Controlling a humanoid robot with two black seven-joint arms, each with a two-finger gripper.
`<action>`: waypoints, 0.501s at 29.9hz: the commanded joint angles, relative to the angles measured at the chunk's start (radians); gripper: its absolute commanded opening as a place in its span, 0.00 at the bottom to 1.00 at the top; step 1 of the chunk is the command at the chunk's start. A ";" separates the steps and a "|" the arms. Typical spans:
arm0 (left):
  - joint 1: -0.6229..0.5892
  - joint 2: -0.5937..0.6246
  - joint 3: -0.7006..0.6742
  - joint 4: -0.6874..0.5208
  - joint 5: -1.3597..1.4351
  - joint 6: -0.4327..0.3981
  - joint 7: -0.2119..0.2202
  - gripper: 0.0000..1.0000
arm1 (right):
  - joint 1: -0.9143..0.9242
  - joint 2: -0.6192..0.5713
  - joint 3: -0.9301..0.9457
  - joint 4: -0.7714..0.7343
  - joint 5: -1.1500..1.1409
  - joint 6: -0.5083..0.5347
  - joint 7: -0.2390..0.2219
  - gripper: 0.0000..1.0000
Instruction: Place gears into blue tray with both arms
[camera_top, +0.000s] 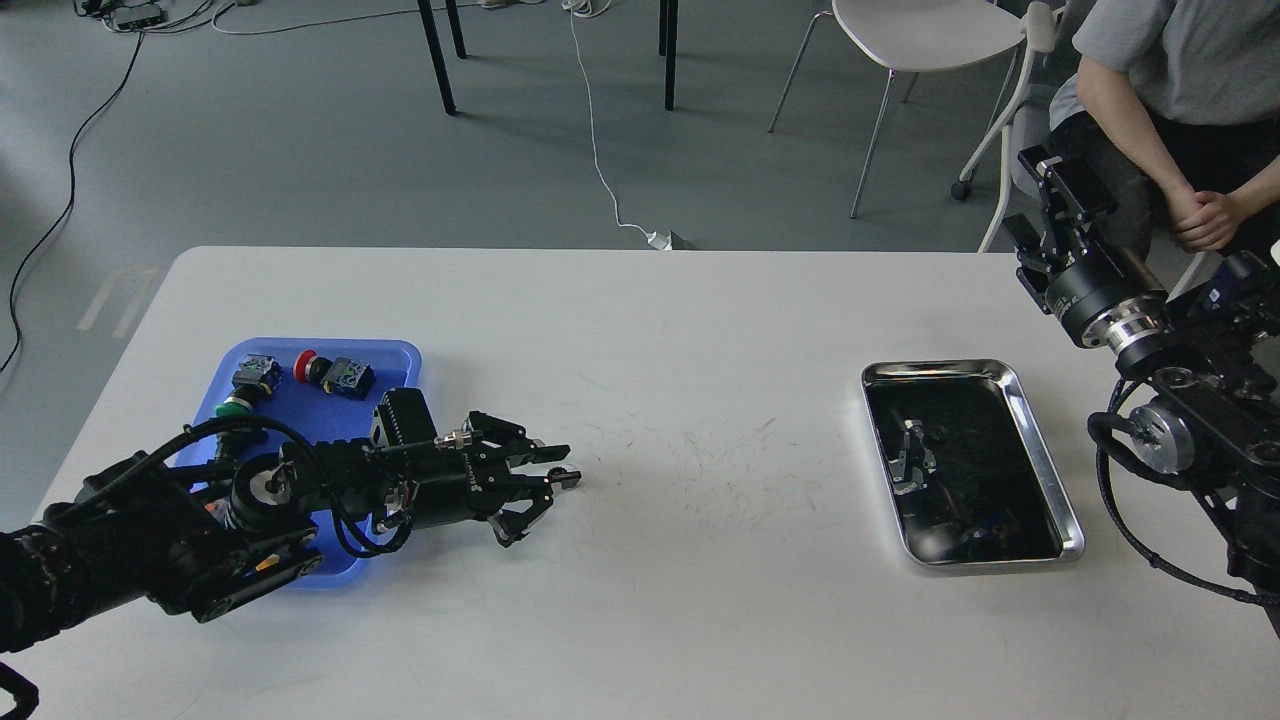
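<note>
A tiny black toothed gear (560, 475) sits between the fingertips of my left gripper (563, 468), which is shut on it just above the white table. That gripper is right of the blue tray (300, 412), and my left arm lies across the tray's near right part. In the tray lie a red-capped switch (322, 370) and a green-capped switch (232, 404). My right gripper (1052, 182) is raised at the far right, beyond the table's edge; its fingers look dark and cannot be told apart. The rest of the tray under the arm is hidden.
A shiny steel tray (1042, 440) with several small dark parts stands at the right of the table. A seated person (1180, 90) is close behind my right arm. A white chair (920, 40) and table legs stand beyond the far edge.
</note>
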 joint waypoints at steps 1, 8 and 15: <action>0.026 0.005 -0.001 -0.004 0.002 0.000 0.000 0.32 | 0.000 0.000 0.000 0.000 -0.001 0.000 0.000 0.94; 0.031 0.018 -0.001 -0.010 0.000 0.000 0.000 0.32 | 0.000 0.000 0.000 0.000 -0.001 0.001 0.000 0.94; 0.030 0.017 -0.001 -0.002 0.000 0.000 0.000 0.16 | 0.000 0.000 0.000 0.000 -0.001 0.001 0.000 0.94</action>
